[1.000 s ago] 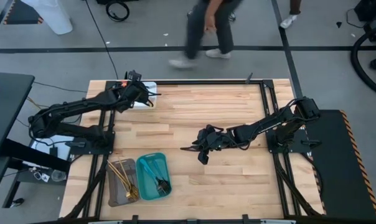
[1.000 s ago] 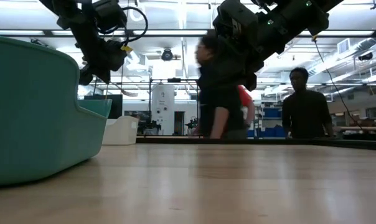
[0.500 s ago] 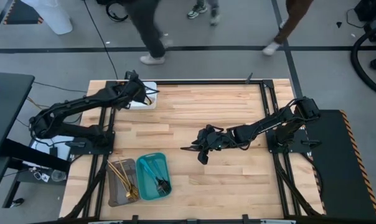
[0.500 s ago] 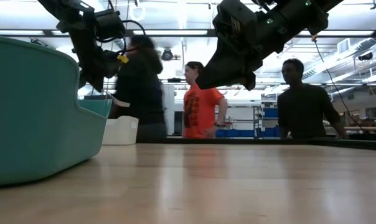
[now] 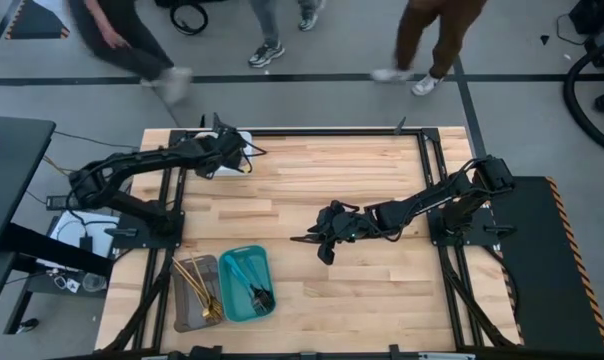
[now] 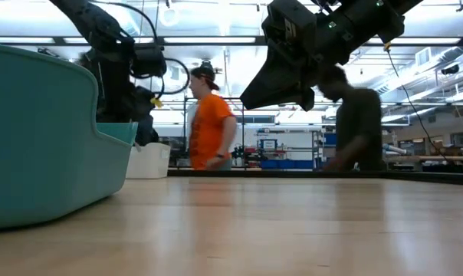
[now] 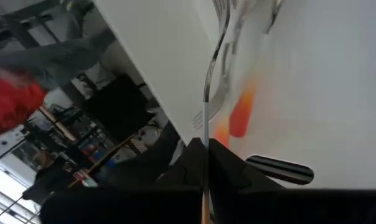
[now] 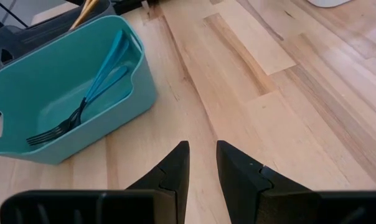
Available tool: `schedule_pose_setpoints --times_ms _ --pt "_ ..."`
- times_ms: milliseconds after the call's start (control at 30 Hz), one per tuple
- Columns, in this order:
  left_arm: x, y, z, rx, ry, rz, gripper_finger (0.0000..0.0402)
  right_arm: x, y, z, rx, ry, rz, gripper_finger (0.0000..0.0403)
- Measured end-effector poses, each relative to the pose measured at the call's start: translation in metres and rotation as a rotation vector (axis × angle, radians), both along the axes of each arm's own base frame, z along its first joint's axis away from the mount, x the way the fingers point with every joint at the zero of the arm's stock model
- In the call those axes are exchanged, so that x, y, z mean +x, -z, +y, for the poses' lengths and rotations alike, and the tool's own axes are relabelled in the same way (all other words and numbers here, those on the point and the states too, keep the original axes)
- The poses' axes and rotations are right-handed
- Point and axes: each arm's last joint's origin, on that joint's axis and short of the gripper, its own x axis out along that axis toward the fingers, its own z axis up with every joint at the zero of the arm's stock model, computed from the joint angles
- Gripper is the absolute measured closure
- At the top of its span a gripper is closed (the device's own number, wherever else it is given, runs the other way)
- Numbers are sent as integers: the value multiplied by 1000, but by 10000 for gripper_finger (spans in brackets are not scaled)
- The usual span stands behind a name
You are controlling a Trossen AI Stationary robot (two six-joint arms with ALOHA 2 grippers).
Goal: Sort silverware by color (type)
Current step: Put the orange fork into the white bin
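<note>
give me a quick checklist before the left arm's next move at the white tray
1. Left gripper over the white tray: ok.
2. Left gripper shut on a silver utensil: ok.
3. Utensil clear of the tray wall: cannot tell.
4. Right gripper open, empty, waiting mid-table: ok.
5. Teal tray holds teal pieces, one with a dark fork head: ok.
6. Grey tray holds gold pieces: ok.

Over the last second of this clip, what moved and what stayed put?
The left gripper shifted slightly at the white tray in the table's far left corner, and its arm's elbow drew in toward the table; it grips a thin silver utensil over that tray. The right gripper stayed over mid-table, fingers slightly parted, empty. The teal tray and grey tray kept their places and contents. People behind the table walked on.
</note>
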Motion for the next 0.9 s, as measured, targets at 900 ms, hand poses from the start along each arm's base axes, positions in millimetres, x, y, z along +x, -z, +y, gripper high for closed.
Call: schedule_pose_setpoints --times_ms 900 --pt "-4 11 9 -138 -11 -72 359 0 0 0 -6 -4 1 312"
